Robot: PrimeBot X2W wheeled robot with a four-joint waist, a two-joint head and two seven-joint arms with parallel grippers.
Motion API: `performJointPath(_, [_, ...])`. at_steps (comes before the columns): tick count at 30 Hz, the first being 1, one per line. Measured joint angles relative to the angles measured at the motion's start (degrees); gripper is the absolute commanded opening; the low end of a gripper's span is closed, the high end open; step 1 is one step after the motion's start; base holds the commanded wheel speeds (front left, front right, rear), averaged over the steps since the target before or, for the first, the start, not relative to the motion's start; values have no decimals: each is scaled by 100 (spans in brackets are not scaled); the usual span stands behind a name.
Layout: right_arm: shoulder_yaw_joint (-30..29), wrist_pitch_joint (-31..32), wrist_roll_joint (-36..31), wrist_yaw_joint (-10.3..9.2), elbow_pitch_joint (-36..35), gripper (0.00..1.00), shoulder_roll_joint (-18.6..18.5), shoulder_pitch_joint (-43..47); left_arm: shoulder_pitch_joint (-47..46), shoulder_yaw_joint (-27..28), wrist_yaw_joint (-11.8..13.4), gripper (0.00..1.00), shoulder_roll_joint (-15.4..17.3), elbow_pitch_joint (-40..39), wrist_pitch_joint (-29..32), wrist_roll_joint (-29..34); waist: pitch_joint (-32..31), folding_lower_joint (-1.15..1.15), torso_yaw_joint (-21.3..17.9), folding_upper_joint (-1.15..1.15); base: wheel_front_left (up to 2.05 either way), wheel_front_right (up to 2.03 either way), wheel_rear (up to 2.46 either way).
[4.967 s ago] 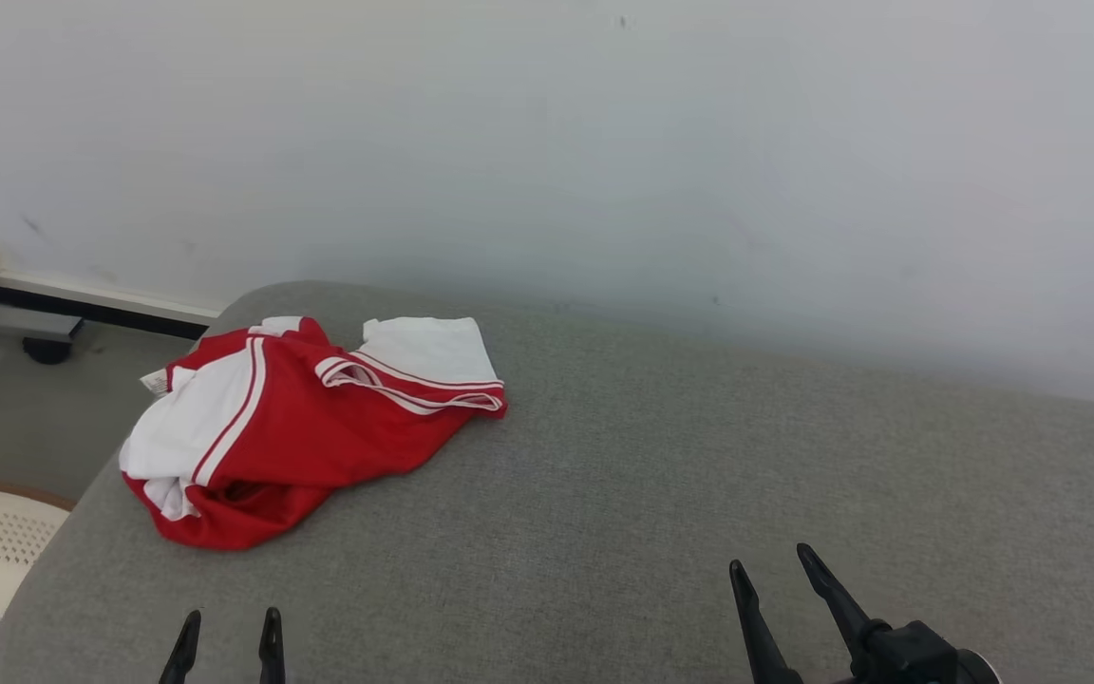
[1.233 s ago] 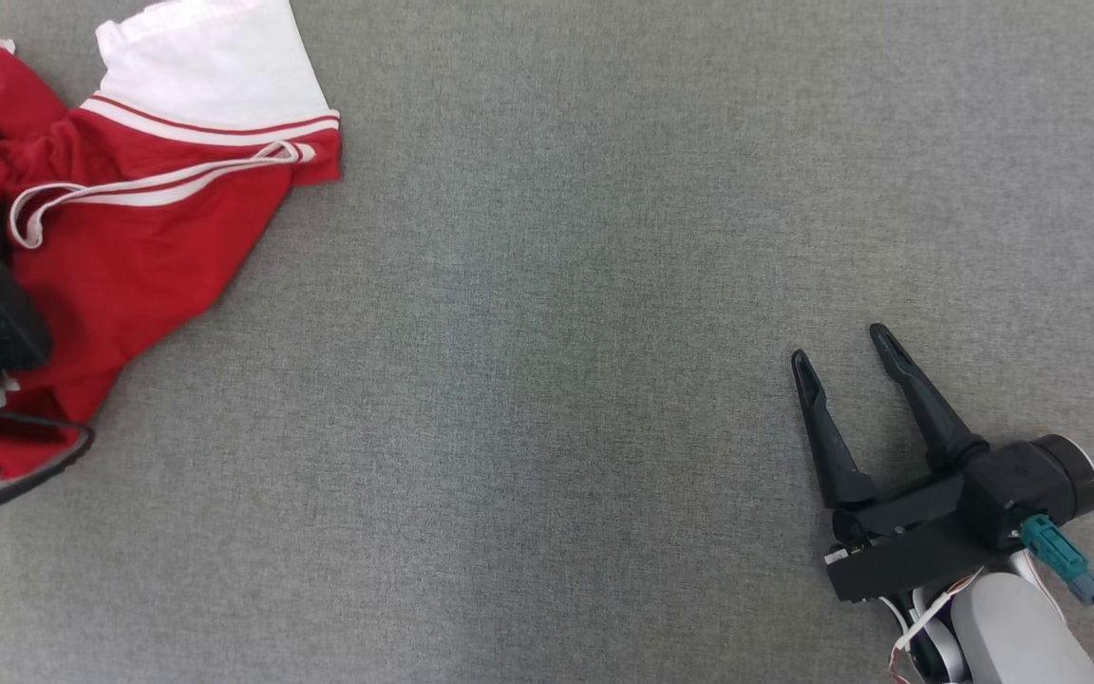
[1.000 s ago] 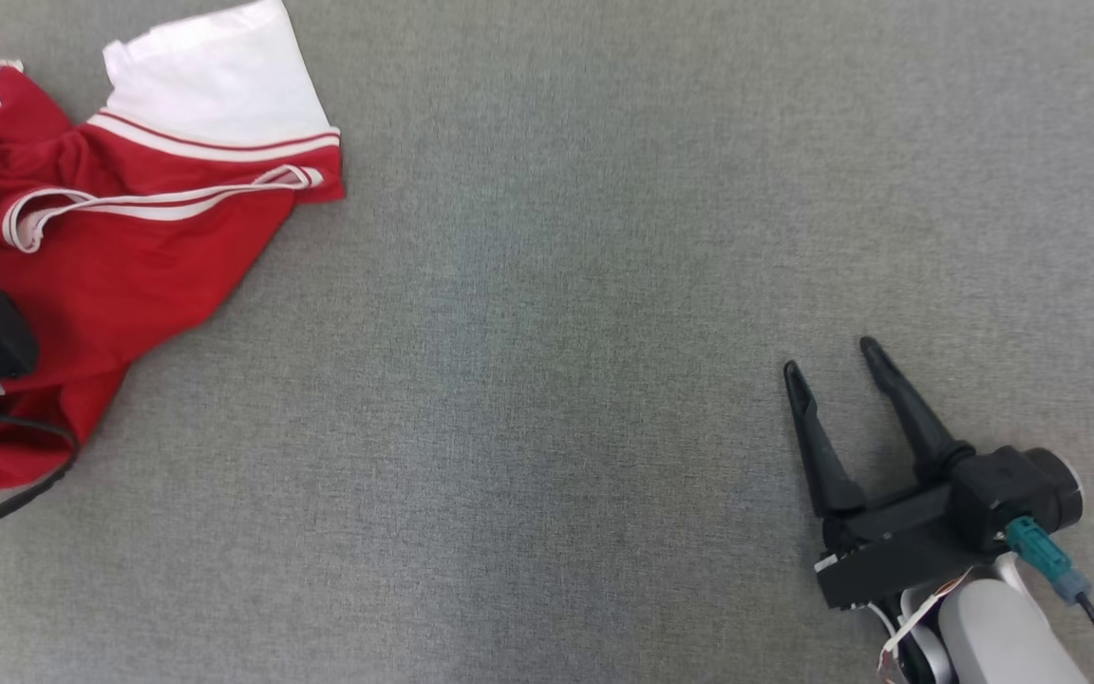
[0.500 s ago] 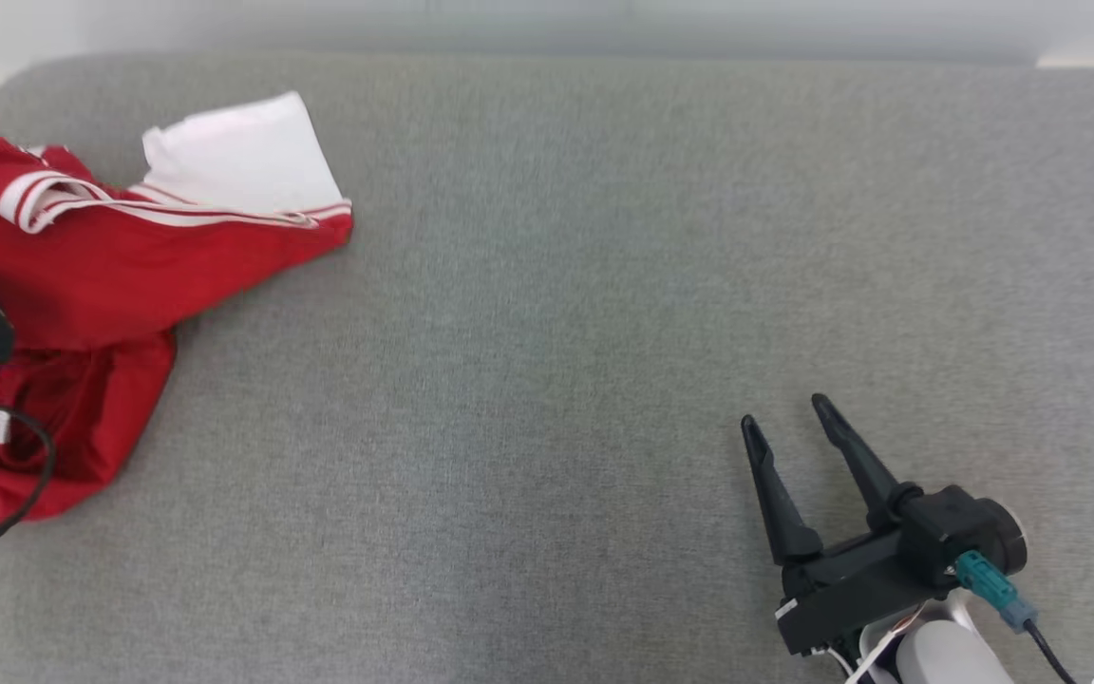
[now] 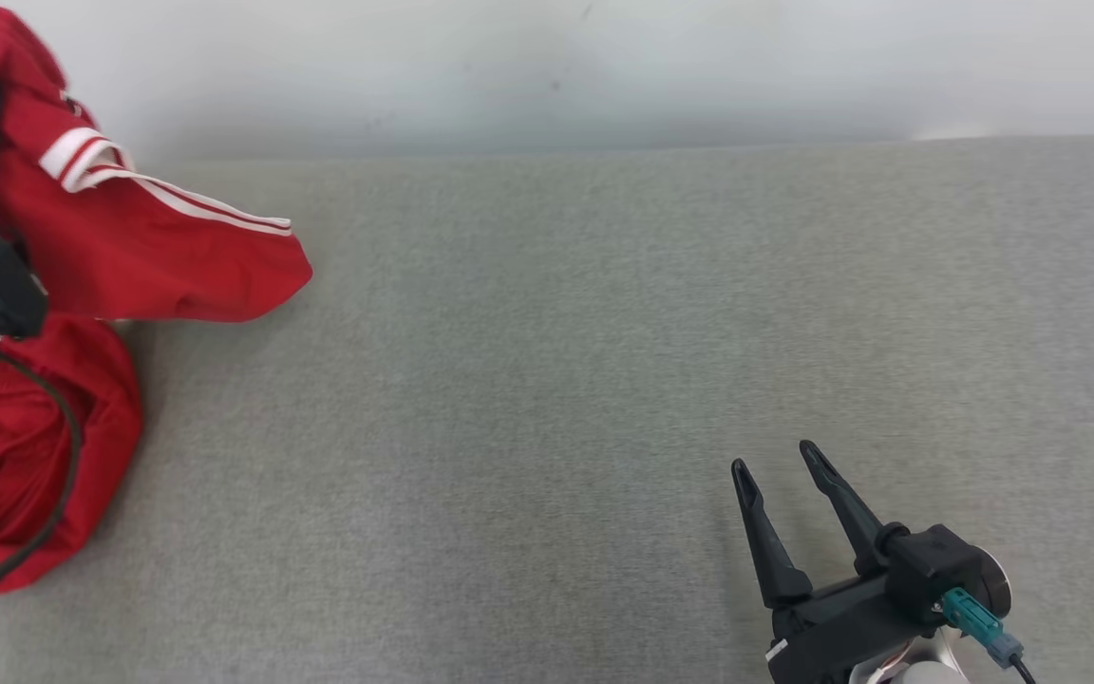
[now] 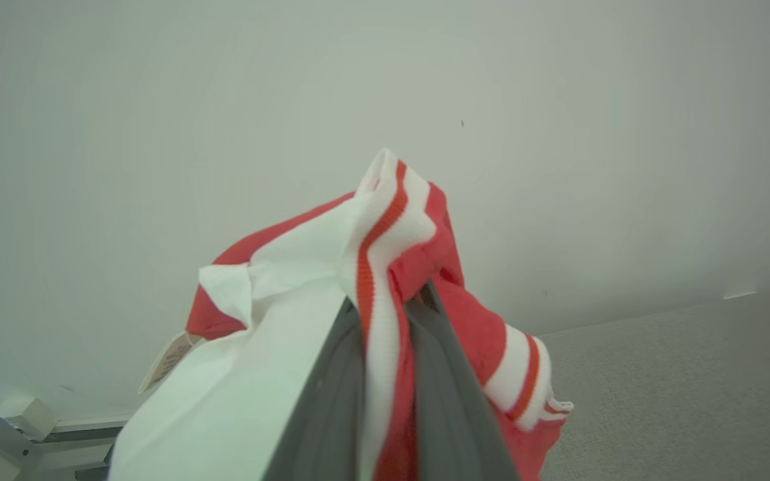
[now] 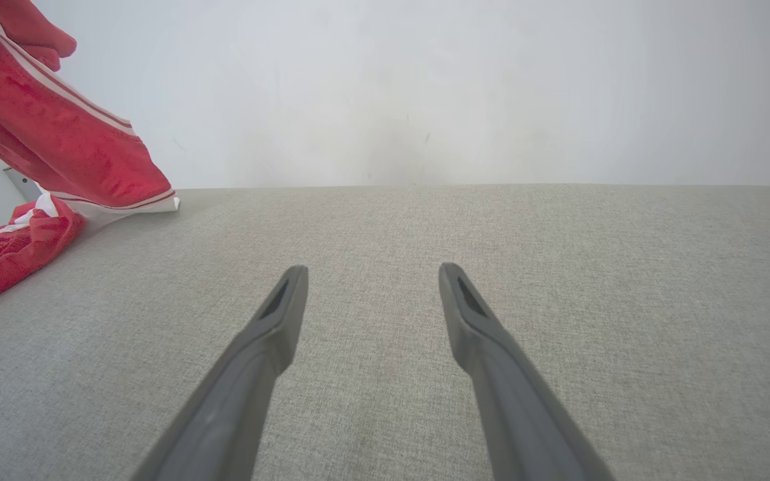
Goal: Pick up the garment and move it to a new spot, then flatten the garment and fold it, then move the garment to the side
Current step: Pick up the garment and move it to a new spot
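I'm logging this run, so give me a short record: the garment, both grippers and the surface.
garment: red and white, partly lifted, lower part on the cushion
left gripper: shut on the garment's striped edge
right gripper: open, empty, far from the garment
cushion: grey fabric, pale wall behind

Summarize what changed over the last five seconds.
The left hand closed on the garment and lifted its striped edge above the grey cushion; the rest still lies there. The right hand stayed open and empty. The head camera also shifted.
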Motion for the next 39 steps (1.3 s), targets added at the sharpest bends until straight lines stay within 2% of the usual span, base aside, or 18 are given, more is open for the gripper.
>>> performJointPath(5, [-8,0,12,0,5,100,-1,108,64,-14,97,0,-132,-446,183,-113,-176,0,-238,0,0,0,0])
performJointPath(14, [22,1,31,0,47,100,56,235,48,-297,96,0,-434,-837,331,-233,-447,0,-708,0,0,0,0])
performJointPath(29, [118,0,80,0,37,100,119,211,-342,-831,45,0,-1042,-966,511,-359,-656,0,-1681,0,0,0,0])
performJointPath(39, [35,0,97,0,14,100,155,125,-396,-1084,37,0,-1156,-893,620,-376,-534,0,-2307,0,0,0,0])
